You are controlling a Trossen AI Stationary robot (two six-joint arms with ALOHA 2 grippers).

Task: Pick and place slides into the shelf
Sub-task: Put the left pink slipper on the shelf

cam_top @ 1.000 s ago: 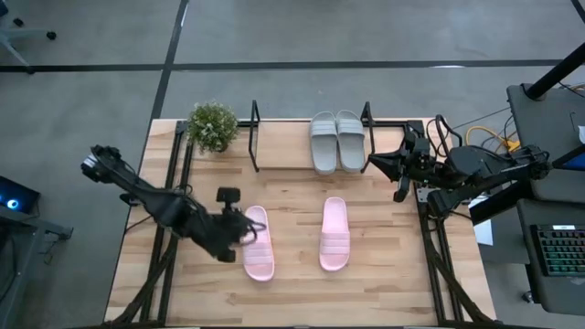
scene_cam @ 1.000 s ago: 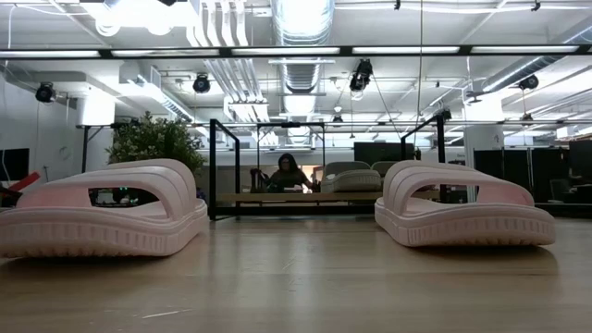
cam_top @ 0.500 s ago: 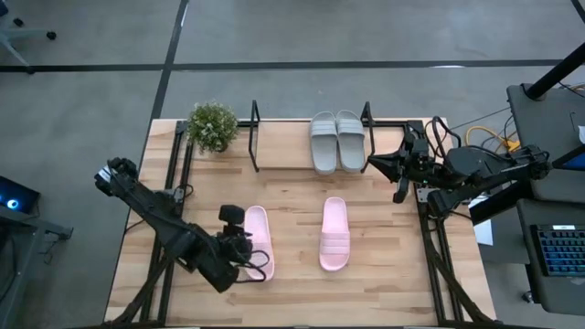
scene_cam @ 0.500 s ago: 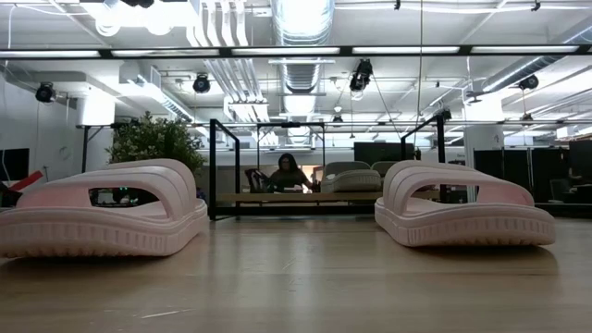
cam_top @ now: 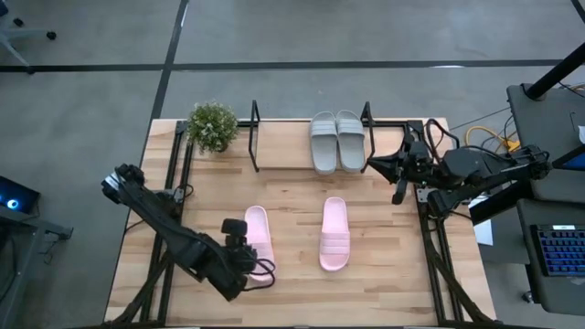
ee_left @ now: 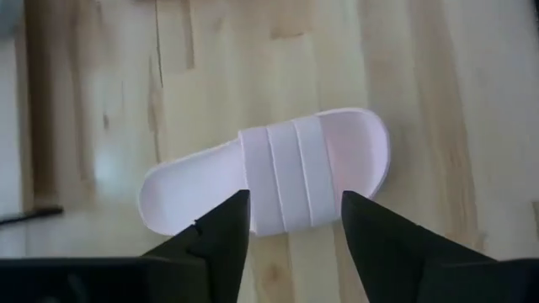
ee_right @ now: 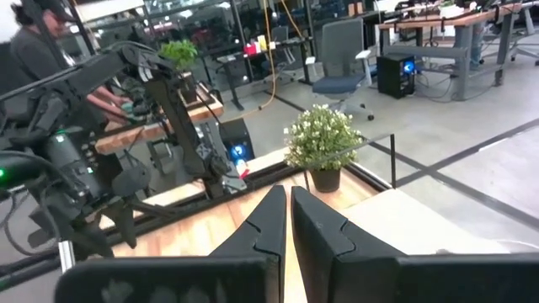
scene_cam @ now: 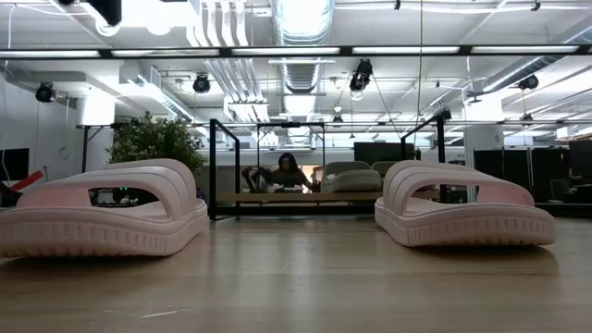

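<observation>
**Left end effector poised over a pink slide**

From where I stand, the left end effector (cam_top: 249, 259) hangs above the near-left part of the counter (cam_top: 292, 288), right over the left pink slide (cam_top: 259, 239). Its wrist camera looks straight down on that slide (ee_left: 265, 181), and the two dark fingers (ee_left: 221, 231) are partly open, one to each side of the ribbed strap — nothing is gripped between them, and I cannot tell whether they touch the slide at all.

The right pink slide (cam_top: 335, 234) lies flat near the middle of the counter, well apart from its mate and roughly parallel to it. At counter height both pink slides (scene_cam: 106, 217) sit sole-down on the wood, the other (scene_cam: 462, 215) to the right.

The two grey slides (cam_top: 336, 141) already rest side by side on the shelf (cam_top: 255, 137) at the far edge, filling its right half — the left half of the rack holds nothing. A small potted plant (cam_top: 212, 125) stands just beside the shelf's left end.

The right end effector (cam_top: 373, 164) waits off the shelf's right end, near the counter's right edge; its fingers (ee_right: 263, 227) are pressed together with nothing between them. Beyond the counter, a person (scene_cam: 289, 172) sits in the room.
</observation>
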